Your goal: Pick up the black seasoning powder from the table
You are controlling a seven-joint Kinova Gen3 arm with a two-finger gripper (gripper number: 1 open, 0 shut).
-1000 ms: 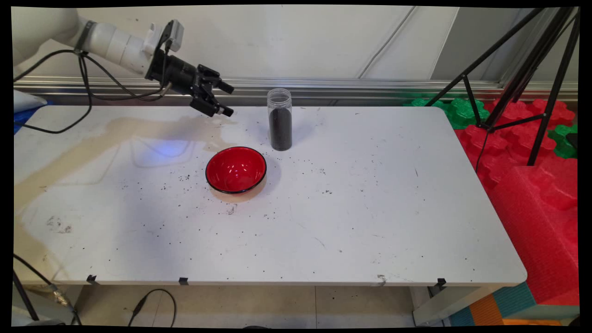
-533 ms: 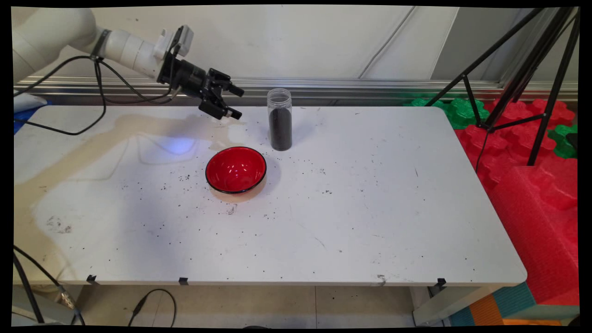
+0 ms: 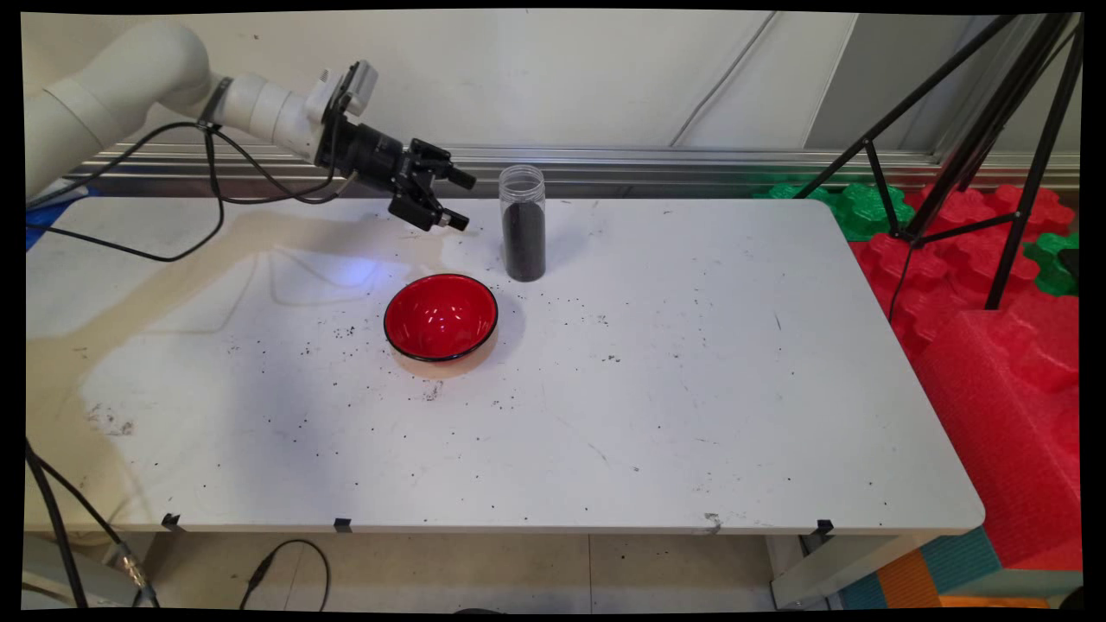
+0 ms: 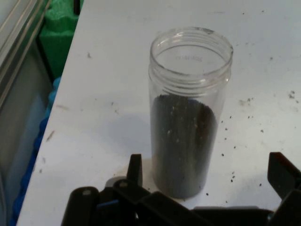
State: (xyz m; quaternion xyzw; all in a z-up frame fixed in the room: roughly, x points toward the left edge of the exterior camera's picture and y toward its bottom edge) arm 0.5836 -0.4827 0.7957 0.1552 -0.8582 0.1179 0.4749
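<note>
Clear plastic jar (image 3: pixel 523 223) of dark grains stands upright near the white table's (image 3: pixel 691 389) far edge, mouth up; black gripper (image 3: pixel 460 200) just left, fingers spread, empty; red bowl (image 3: pixel 441 316) nearer. Hand view: jar (image 4: pixel 188 113) upright between spread fingers (image 4: pixel 135 169), untouched.

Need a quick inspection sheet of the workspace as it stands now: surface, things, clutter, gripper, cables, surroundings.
Surface: white table, brownish arm shadow at left, dark grains scattered.
Things: clear jar, open-topped, upright, about two-thirds full of dark grains; red bowl in front of it, looks empty.
Clutter: nothing seen beyond the grains.
Gripper: gripper open, holding nothing, just left of the jar, apart from it.
Cables: black cables hang from the arm.
Surroundings: tripod, red and green foam blocks at right.
</note>
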